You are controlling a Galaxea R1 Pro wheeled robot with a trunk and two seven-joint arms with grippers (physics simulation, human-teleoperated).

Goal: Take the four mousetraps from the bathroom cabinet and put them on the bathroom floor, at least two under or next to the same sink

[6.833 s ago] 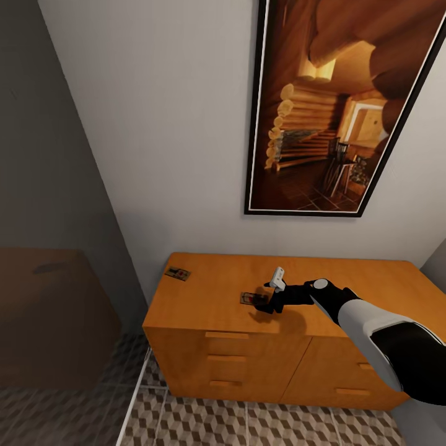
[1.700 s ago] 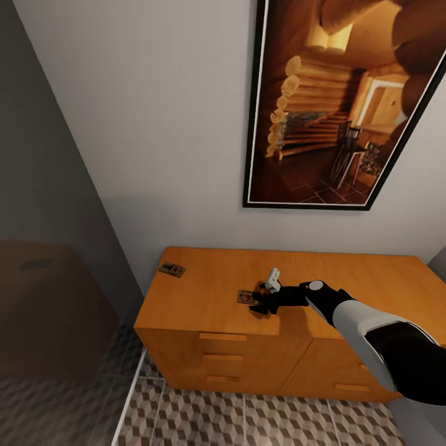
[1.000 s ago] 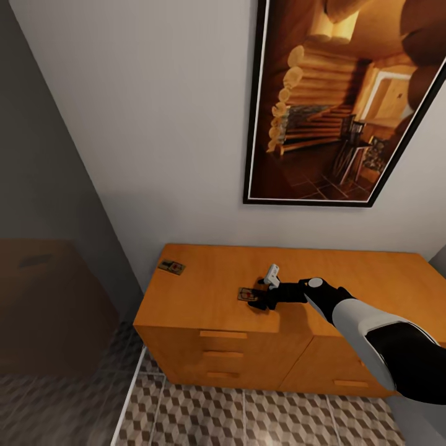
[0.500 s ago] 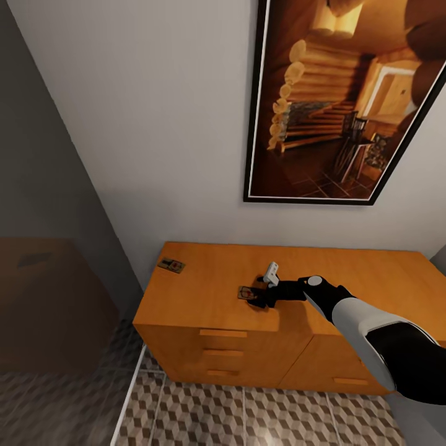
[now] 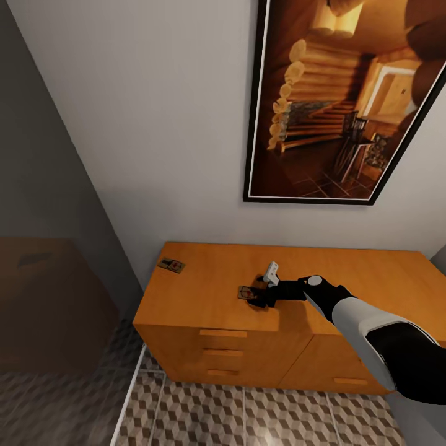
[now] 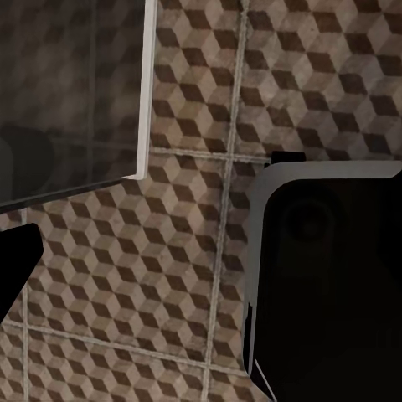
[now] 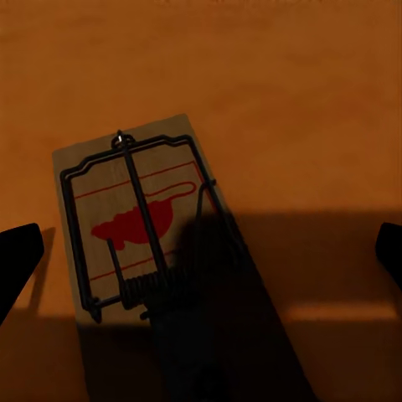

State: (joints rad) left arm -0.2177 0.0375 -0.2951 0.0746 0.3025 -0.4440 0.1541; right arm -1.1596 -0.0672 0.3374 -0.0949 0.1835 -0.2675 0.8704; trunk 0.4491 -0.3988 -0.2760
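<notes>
The orange-brown cabinet (image 5: 210,297) stands against the white wall, its drawers all shut, so whatever they hold is hidden. What shows lies on top of it: two mousetraps. One mousetrap (image 5: 248,293) lies near the front edge at about the middle of the top, and the right gripper (image 5: 259,297) sits right over it, the arm reaching in from four o'clock. From the right wrist camera that trap (image 7: 138,219) lies flat on the wood, wire frame and red mouse mark facing up, with the gripper's shadow falling across its near end. The two black fingertips (image 7: 17,260) show far apart at the picture's opposite edges, so the pincer is wide open, straddling the trap without touching it.

The second mousetrap (image 5: 171,265) lies flat at ten o'clock from the first, well apart from it, near the cabinet's left back corner.

A large framed picture of a log cabin interior (image 5: 337,99) hangs on the wall above the cabinet. In front, at six o'clock, the bathroom floor (image 5: 248,415) runs in its brown-and-beige cube tiles.

The left wrist camera looks down on the same tiled floor (image 6: 167,251) beside a dark part of the robot's body (image 6: 335,276). One black fingertip (image 6: 15,264) shows at the edge, so I cannot tell how wide the left gripper stands.
</notes>
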